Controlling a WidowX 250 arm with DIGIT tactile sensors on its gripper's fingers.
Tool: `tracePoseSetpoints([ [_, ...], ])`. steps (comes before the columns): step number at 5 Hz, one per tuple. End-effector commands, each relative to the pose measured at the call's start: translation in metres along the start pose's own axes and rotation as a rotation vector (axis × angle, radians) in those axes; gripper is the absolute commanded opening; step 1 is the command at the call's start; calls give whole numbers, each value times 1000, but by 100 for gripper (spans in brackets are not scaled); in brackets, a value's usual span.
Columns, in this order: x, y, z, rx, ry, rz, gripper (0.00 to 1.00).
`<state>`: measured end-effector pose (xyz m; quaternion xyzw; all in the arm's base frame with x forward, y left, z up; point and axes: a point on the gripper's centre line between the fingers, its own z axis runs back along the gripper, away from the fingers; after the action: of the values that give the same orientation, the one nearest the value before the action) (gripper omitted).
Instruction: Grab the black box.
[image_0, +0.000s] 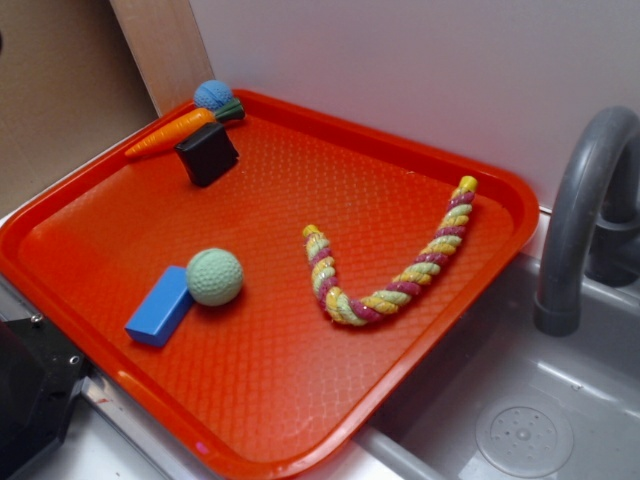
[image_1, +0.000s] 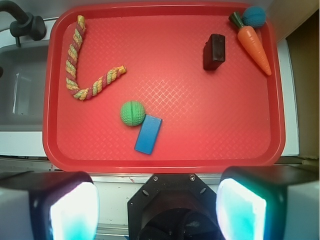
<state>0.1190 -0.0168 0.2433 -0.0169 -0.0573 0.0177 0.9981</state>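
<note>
1 black box (image_0: 207, 153), 1 blue block (image_0: 160, 306), 1 green ball (image_0: 214, 276), 1 blue ball (image_0: 213, 95), 1 carrot (image_0: 170, 133), 1 rope (image_0: 390, 262), 1 tray (image_0: 300, 400).

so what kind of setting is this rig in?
Likely a toy kitchen mock-up: a grey sink basin with a grey faucet beside a red tray holding play items such as a toy carrot, a rope and the black box.

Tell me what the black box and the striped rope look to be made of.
Black box: likely hard plastic or painted wood; mostly matte, sharp edges, faint sheen on top.
Rope: twisted fibre, probably cotton; visible strands in yellow, pink and pale green, neat yellow-capped ends.
</note>
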Motion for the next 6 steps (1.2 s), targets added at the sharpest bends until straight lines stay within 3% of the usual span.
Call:
tracePoseSetpoints([
  [1,0,0,0,0,0,0,100],
  [3,43,58,-48,68,-29,79,100],
  [5,86,87,-106,108,20,130,100],
  [6,89,99,-129,98,50,138,100],
])
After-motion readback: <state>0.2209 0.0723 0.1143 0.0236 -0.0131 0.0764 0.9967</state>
